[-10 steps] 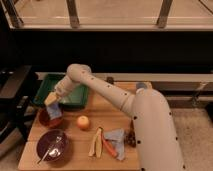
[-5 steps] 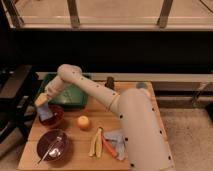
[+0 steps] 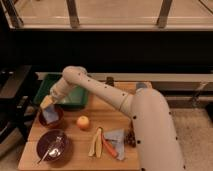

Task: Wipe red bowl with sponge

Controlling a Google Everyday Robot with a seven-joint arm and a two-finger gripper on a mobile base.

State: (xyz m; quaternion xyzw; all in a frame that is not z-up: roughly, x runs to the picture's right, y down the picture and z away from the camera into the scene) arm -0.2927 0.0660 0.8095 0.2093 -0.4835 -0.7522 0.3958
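The gripper (image 3: 48, 104) now plants the sponge (image 3: 50, 114) inside the red bowl (image 3: 51, 119); jaws pinching it, wiping looks underway.

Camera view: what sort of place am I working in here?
Probably an indoor test kitchen or lab: a wooden table with food and bowls, a railing and windows behind. The gripper holds the sponge over the red bowl.

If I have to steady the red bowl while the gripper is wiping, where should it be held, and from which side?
Take the red bowl by its near rim, from the table's front edge. It sits upright and open, and the gripper holds the sponge in it from the far-right side, so that edge looks freest.
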